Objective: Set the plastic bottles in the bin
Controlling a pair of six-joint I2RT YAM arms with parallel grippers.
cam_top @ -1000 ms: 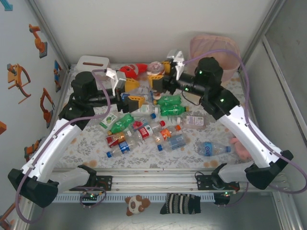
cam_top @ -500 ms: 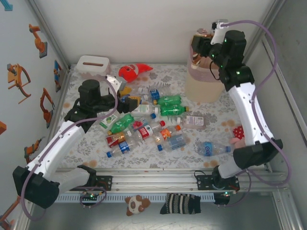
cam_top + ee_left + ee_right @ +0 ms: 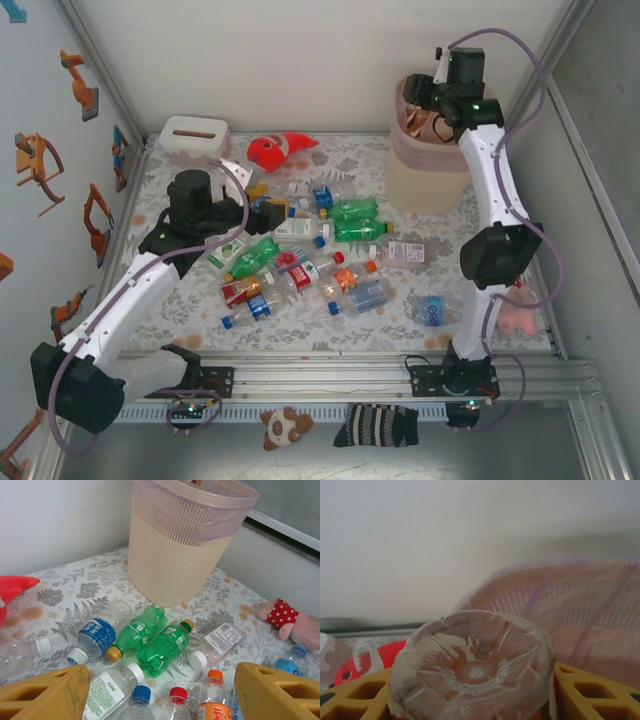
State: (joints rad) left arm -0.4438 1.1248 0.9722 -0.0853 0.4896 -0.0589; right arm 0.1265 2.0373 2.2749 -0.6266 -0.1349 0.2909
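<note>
Yellow fingers (image 3: 592, 695) of the right gripper (image 3: 420, 98) clamp a clear bottle (image 3: 472, 665) by its sides. Its moulded base is turned to the wrist camera, over the mouth of the bin (image 3: 425, 185).

We see the scene boxed in by a plain white back wall (image 3: 280, 60) and a left wall (image 3: 30, 250) dotted with orange robot-arm stickers. A cloth (image 3: 180, 300) printed with grey ferns and flowers covers the table, edged in front by a metal rail (image 3: 330, 372).

The tall beige bin, a pink liner (image 3: 200, 515) folded over its ribbed rim, stands in the far right corner. The left gripper (image 3: 272, 210) hangs at the left edge of the bottle cluster. Its own yellow fingers (image 3: 45, 697) are spread wide with nothing between them, pointing toward the bin.

A white tissue box (image 3: 190, 135) sits in the far left corner, with a red-orange fish toy (image 3: 275, 150) near it. At the right edge lies a pink plush toy (image 3: 287, 622) with a red spotted patch.

Some dozen plastic bottles (image 3: 310, 262) lie on their sides in a loose cluster mid-table. Two green bottles (image 3: 160, 647) touch side by side nearest the bin, with a blue-labelled bottle (image 3: 97, 632) beside them. A lone bottle (image 3: 435, 310) with a blue label lies apart near the front right.
</note>
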